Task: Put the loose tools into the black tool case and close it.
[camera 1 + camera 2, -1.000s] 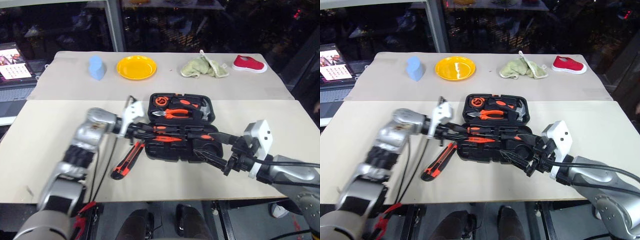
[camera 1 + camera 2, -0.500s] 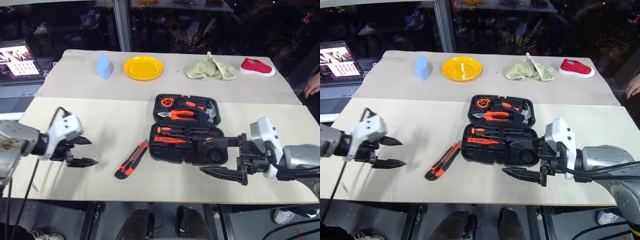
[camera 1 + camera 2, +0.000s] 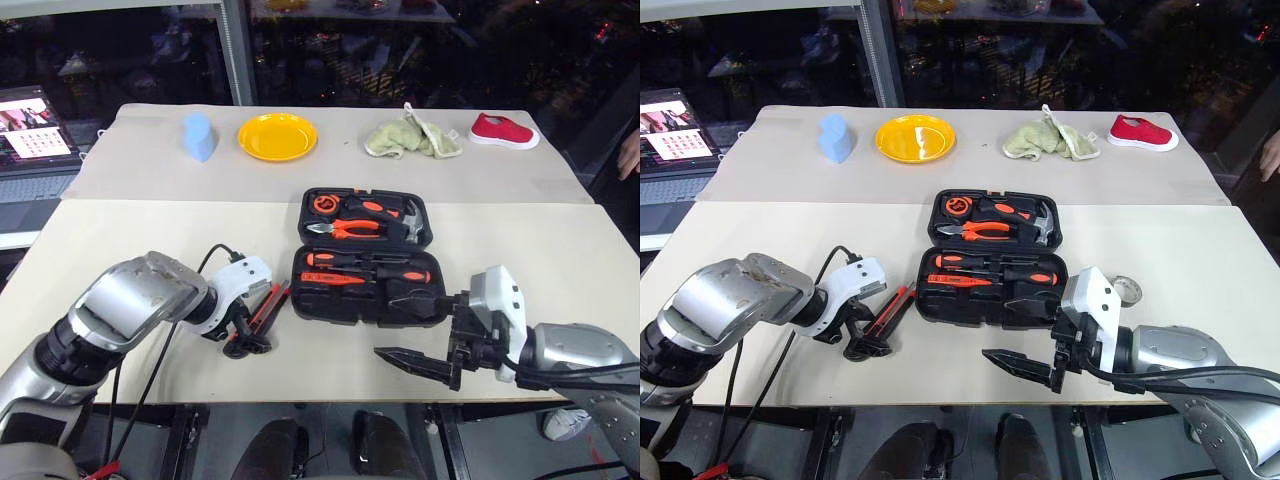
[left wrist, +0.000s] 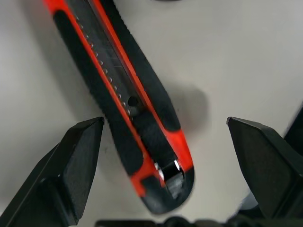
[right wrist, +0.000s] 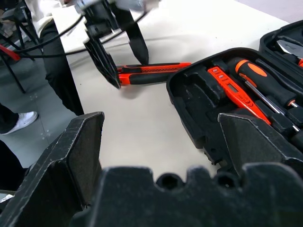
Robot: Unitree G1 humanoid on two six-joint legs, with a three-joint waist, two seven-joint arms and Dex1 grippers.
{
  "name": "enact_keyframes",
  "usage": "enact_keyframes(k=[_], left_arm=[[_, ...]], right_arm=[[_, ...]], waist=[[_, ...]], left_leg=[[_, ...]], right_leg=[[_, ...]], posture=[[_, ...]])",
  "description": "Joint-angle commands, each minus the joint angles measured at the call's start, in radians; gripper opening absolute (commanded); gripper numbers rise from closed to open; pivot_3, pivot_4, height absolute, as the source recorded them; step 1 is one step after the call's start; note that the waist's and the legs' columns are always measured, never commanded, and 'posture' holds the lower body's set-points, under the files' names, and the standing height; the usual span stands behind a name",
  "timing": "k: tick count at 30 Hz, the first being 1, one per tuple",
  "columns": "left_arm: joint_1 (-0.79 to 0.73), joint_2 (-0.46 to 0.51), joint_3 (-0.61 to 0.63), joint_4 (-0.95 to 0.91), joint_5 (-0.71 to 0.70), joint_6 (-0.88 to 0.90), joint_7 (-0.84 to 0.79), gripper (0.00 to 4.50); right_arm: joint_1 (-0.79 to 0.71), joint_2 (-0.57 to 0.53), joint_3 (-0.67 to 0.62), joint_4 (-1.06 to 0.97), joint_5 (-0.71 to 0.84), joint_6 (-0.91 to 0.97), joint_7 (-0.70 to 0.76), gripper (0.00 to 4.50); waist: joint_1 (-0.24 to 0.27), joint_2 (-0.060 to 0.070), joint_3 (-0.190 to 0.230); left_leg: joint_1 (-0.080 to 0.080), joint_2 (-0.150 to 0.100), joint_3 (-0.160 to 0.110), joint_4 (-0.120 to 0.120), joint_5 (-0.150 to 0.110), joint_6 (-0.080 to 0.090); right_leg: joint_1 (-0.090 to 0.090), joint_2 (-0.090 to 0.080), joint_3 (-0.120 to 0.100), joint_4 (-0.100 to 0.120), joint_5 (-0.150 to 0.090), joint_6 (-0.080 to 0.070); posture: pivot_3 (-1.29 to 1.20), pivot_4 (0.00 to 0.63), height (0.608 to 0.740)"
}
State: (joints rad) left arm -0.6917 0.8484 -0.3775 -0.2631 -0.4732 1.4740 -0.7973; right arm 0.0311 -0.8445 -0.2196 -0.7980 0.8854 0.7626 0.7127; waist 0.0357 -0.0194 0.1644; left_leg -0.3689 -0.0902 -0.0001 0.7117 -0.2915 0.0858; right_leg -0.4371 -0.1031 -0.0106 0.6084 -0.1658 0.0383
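Beige surface (image 3: 150,225); left gripper (image 4: 158,156) is now straddling the utility knife (image 3: 257,318), fingers narrowing, not gripping; right gripper (image 3: 420,330) is gaping empty.

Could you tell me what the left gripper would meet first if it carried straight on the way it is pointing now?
Most likely the utility knife: the left gripper points down at it, one finger on either side of its butt end, with the table directly beneath.

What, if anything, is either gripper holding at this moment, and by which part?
Nothing is held. The left gripper straddles the butt end of the utility knife with gaps either side; the right gripper hangs open beside the tool case.
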Motion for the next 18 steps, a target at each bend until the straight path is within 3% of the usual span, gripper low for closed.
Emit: enact_keyframes(k=[1, 5, 9, 10, 12, 15, 18], left_arm=[[0.013, 0.043, 0.04, 0.116, 0.071, -0.032, 0.066, 1.68], [0.002, 0.104, 0.034, 0.189, 0.113, -0.162, 0.044, 1.68], [-0.05, 0.136, -0.004, 0.261, 0.236, -0.74, -0.163, 1.68], [-0.08, 0.131, -0.024, 0.291, 0.259, -0.807, -0.213, 1.68], [-0.147, 0.099, -0.051, 0.358, 0.289, -0.908, -0.31, 1.68], [-0.258, 0.026, -0.094, 0.461, 0.324, -1.061, -0.466, 1.68], [-0.371, -0.075, -0.137, 0.526, 0.331, -1.1, -0.618, 1.68]], right_arm=[[-0.01, -0.001, -0.039, -0.018, 0.022, -0.019, -0.011, 4.5], [-0.013, -0.007, -0.043, -0.014, 0.022, -0.019, -0.008, 4.5], [-0.019, -0.021, -0.058, -0.003, 0.027, -0.014, 0.003, 4.5], [-0.017, -0.024, -0.063, -0.002, 0.026, -0.013, 0.006, 4.5], [-0.011, -0.029, -0.074, -0.001, 0.03, -0.011, 0.01, 4.5], [0.01, -0.034, -0.086, -0.011, 0.037, -0.007, 0.013, 4.5], [0.04, -0.04, -0.095, -0.03, 0.045, -0.004, 0.008, 4.5]], waist=[[-0.001, 0.0, 0.0], [-0.016, 0.0, 0.0], [-0.02, -0.001, 0.001], [-0.018, -0.001, 0.001], [-0.003, -0.002, 0.001], [0.013, -0.002, 0.001], [0.015, -0.002, 0.001]], left_leg=[[0.0, 0.0, -0.001, 0.0, 0.0, -0.001], [0.0, 0.001, 0.0, -0.001, 0.001, -0.002], [-0.003, 0.001, 0.0, -0.001, 0.002, -0.003], [-0.005, 0.001, -0.001, -0.001, 0.002, -0.003], [-0.007, 0.0, -0.001, -0.001, 0.002, -0.004], [-0.015, -0.002, -0.001, 0.0, 0.003, -0.004], [-0.025, -0.004, -0.001, 0.001, 0.006, 0.006]], right_leg=[[0.0, 0.0, 0.0, 0.0, 0.0, 0.0], [0.0, 0.0, 0.0, 0.002, -0.001, -0.001], [-0.002, -0.001, 0.0, 0.002, -0.001, -0.003], [-0.002, -0.002, 0.0, 0.002, 0.0, -0.006], [-0.003, -0.005, -0.001, -0.001, 0.005, -0.013], [-0.006, -0.004, -0.004, -0.006, 0.006, -0.01], [-0.017, 0.001, -0.005, -0.009, 0.009, -0.007]], posture=[[0.0, 0.15, 0.74], [0.0, 0.15, 0.74], [0.0, 0.15, 0.74], [0.0, 0.15, 0.74], [0.0, 0.15, 0.74], [0.0, 0.15, 0.74], [0.0, 0.15, 0.74]])
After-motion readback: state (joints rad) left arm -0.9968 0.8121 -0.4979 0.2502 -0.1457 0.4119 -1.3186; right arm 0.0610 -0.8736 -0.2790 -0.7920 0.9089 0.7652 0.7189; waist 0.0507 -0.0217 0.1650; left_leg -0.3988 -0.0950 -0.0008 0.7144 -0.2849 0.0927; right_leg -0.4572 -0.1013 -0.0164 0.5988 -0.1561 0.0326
